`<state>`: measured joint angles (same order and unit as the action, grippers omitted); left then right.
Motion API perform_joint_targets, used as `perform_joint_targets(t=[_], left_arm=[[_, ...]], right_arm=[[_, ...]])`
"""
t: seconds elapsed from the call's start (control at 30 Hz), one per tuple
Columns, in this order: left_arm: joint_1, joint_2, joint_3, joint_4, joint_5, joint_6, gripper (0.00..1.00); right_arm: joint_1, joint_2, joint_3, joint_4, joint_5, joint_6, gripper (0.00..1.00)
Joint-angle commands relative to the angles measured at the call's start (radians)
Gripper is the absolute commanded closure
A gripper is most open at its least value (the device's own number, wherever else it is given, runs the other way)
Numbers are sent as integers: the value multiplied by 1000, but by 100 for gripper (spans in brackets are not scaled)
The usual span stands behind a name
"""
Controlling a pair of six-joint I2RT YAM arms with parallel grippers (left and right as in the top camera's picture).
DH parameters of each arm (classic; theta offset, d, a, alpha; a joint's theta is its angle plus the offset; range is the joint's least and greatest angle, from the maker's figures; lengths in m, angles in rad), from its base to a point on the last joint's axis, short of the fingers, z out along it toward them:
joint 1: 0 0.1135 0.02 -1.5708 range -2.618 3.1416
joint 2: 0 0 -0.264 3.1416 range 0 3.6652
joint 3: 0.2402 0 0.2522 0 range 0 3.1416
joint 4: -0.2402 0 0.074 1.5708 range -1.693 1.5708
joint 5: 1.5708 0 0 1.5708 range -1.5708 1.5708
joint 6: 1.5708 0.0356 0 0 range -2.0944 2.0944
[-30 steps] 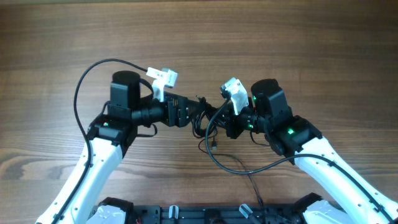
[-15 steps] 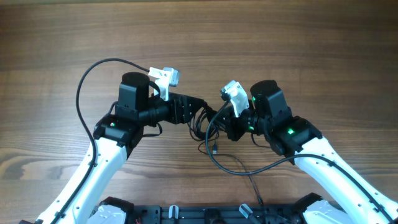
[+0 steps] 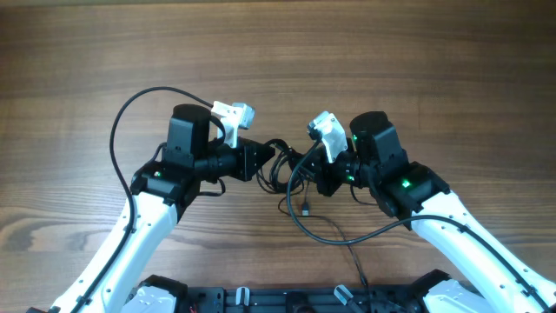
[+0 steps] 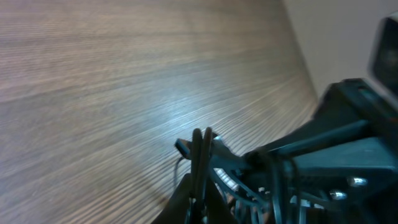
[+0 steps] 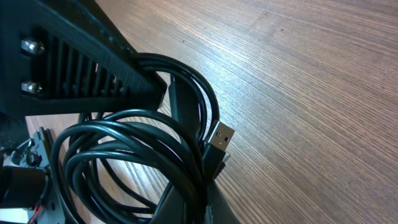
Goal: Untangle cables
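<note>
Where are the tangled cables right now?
Overhead, the cables are bunched at frame centre between the left hand and the right hand, a plug end trailing toward the robot.

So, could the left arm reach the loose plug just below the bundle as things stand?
Probably not at once: the left claw is shut on the cables and would have to let go first. The plug itself sits in the open, with nothing over it.

Wooden table [image 3: 391,52], brown grain, soft glare.
</note>
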<state>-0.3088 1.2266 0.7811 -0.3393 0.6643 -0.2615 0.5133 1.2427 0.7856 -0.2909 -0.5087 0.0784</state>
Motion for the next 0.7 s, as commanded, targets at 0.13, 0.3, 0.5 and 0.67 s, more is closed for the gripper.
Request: perform_joint_targets(t=[0.13,0.3,0.5,0.67], left_arm=[[58,6,8,-103,-368,-163,96],[135,6,8,-170,-397,-166,96],[153,6,8,-280,-445,-166,96],[170,6,8,-359,-599,-182,96]], right_arm=[[-4,-49,5,14,-185,7,95],[-7,-154,5,44,-172,41,96],[-92,-266,5,45,179,277,96],[-209,-368,5,-77,486,406,96]])
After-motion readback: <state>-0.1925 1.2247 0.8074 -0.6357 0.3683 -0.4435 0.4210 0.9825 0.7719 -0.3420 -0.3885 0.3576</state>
